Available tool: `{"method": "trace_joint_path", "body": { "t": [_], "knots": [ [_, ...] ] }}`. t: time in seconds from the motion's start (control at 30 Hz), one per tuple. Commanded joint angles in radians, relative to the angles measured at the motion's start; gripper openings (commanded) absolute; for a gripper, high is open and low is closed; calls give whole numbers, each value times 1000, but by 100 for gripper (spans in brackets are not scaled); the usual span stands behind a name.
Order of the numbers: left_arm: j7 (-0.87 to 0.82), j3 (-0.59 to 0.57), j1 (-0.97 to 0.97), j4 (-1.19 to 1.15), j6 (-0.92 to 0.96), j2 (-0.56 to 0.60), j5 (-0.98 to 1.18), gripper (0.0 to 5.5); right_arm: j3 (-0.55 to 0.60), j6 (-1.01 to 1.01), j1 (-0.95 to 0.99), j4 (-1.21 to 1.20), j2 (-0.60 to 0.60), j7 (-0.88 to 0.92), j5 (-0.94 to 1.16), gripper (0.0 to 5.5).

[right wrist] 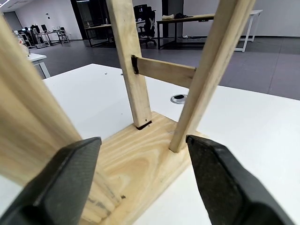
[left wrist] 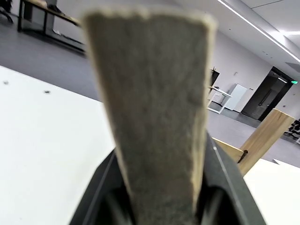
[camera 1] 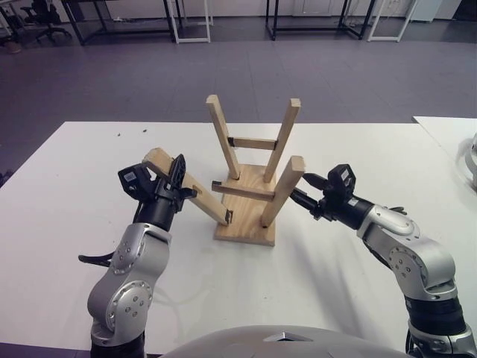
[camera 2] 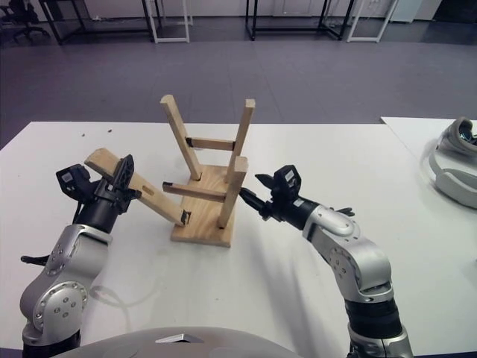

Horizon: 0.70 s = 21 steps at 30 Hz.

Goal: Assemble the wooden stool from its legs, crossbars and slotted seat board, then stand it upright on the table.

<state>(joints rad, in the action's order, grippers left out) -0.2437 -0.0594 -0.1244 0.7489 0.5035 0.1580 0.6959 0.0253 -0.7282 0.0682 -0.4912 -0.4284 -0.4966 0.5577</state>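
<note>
The slotted seat board [camera 1: 247,226] is lying flat mid-worktop [camera 1: 74,179], nearer the far edge, with three legs standing in it: two far legs [camera 1: 222,134] joined by a crossbar [camera 1: 253,143], and a near-right leg [camera 1: 283,190] carrying a second crossbar [camera 1: 242,190]. The left gripper [camera 1: 181,183] is clamping the fourth leg [camera 1: 209,201], which is leaning with its lower end at the board's near-left corner (seating there cannot be confirmed). The right gripper [camera 1: 305,195] is sitting with jaws spread just beside the near-right leg. A grey headset [camera 2: 455,160] is lying on the adjoining table [camera 2: 410,138] beyond the right edge.
</note>
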Motion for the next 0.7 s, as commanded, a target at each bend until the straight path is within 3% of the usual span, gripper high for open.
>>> {"method": "trace_joint_path", "body": {
  "t": [0.03, 0.27, 0.5, 0.7],
  "knots": [
    [-4, 46, -35, -26, 9, -22, -76, 103, -31, -21, 10, -24, 15, 9, 12, 339],
    [94, 7, 34, -145, -2, -22, -46, 102, -47, -3, 13, 6, -7, 8, -31, 339],
    [183, 124, 7, -189, 45, 41, -165, 102, -17, -9, 48, 59, -7, 34, -66, 339],
    [165, 213, 29, -198, 73, 49, -283, 102, 51, -19, 66, 61, 9, 86, -47, 339]
  ]
}}
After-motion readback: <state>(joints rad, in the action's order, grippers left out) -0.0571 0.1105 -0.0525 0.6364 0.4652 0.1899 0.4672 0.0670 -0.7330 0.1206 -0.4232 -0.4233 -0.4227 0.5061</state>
